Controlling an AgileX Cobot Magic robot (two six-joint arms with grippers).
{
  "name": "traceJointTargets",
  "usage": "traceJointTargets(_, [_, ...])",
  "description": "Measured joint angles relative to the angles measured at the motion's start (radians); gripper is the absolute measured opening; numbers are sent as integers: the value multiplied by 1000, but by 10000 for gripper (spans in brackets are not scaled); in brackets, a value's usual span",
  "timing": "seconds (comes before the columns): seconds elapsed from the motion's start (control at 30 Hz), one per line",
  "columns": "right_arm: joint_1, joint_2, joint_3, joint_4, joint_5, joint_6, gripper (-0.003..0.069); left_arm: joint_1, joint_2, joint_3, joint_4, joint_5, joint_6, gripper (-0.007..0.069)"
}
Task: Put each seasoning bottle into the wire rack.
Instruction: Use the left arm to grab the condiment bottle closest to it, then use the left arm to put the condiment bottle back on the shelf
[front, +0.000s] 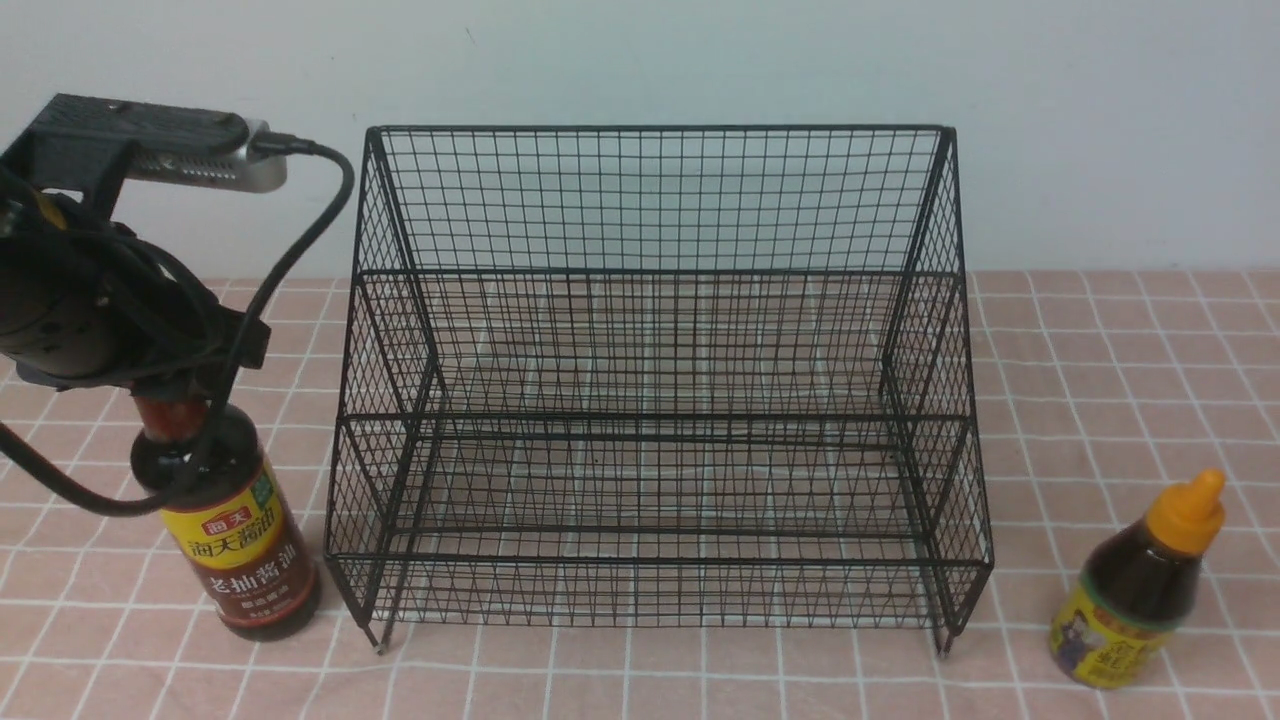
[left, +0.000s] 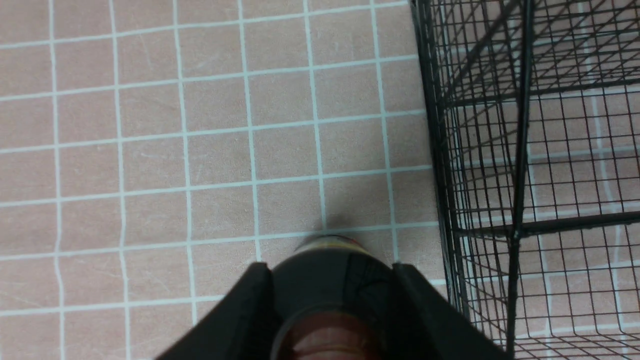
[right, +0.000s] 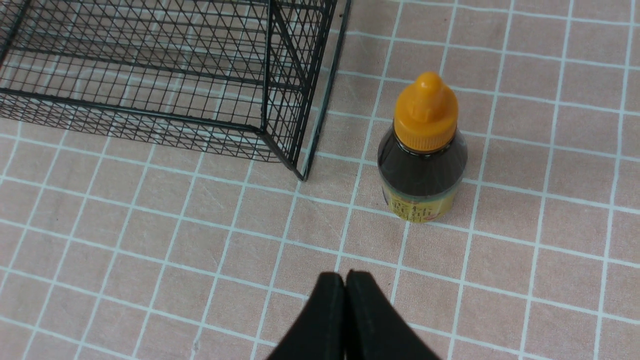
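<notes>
left gripper (left: 330, 272): black fingers (left: 250, 305) sit on either side of the tall bottle (front: 240, 540), at its red-brown cap (front: 168, 418). no gap shows between fingers and cap in the left wrist view, so it reads as clamped on the bottle. the arm comes in from above, and a black cable (front: 300, 240) loops off the wrist camera (front: 200, 160).

tall bottle: dark liquid, yellow-and-maroon label. its base rests on the pink checked worktop (front: 1100, 350), toward the worktop's left side and near edge. it stands just outside the front left corner of the wire rack (front: 660, 200), close to the mesh side but apart from it.

right gripper (right: 345, 277): jaws pressed together, nothing between them. it hangs over bare worktop on the right side, with the short bottle (right: 422, 170) a little beyond its tips and not touched.

short bottle: orange nozzle cap, dark liquid, yellow label, upright on the worktop toward the right side and near edge. it is just outside the rack's front right corner, clear of the wire.

wire rack: black mesh, two stepped tiers, tall grid back, sloped sides. it stands mid-worktop with its back toward the far edge by the pale wall (front: 700, 60). both tiers hold no bottle.
</notes>
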Motion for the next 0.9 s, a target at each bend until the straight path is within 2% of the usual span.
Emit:
traceJointTargets(0.23, [0,0,0,4,0,0,-15,0,12,-60,18,79,2,265])
traceJointTargets(0.5, [0,0,0,20,0,0,-15,0,12,-238,31,195,3,263])
traceJointTargets(0.9, [0,0,0,20,0,-2,-15,0,-17,-466,-11,250,44,262])
